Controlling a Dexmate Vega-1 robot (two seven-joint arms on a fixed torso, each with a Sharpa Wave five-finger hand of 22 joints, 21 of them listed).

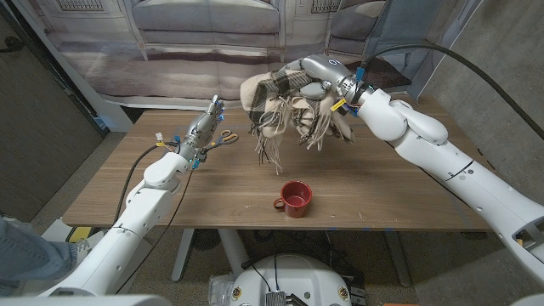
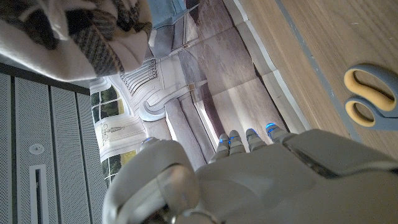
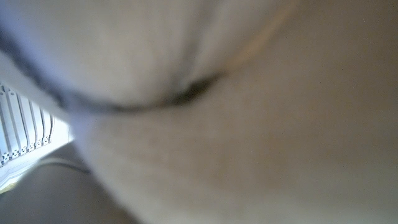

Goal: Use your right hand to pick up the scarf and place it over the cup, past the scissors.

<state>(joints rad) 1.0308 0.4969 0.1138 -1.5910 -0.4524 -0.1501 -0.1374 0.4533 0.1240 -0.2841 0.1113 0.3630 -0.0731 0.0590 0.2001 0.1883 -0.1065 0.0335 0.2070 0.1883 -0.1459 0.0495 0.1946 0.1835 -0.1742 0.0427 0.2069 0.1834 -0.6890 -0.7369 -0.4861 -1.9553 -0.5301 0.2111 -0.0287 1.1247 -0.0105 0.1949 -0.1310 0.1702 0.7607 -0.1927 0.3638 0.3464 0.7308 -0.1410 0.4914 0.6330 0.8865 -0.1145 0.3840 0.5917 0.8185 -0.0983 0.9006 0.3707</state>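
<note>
My right hand (image 1: 316, 82) grips a bunched cream and dark plaid scarf (image 1: 287, 110) in the air above the far middle of the table, its fringe hanging down. The scarf's cream cloth (image 3: 249, 124) is pressed close and blurred against the right wrist camera. A red cup (image 1: 296, 198) stands upright near the table's front edge, below the scarf and a little right of its fringe. Scissors (image 1: 225, 136) with yellow-lined handles lie on the far left part of the table, their handles (image 2: 372, 96) close to my left hand (image 1: 204, 132). That hand (image 2: 249, 180) holds nothing, its fingers straight and pointing away.
The wooden table (image 1: 399, 187) ends at a far edge (image 1: 170, 112), beyond which a printed cloth backdrop hangs. A black cable (image 1: 476, 64) arcs above my right arm. At the picture's lower left corner there is a person's blue trouser leg.
</note>
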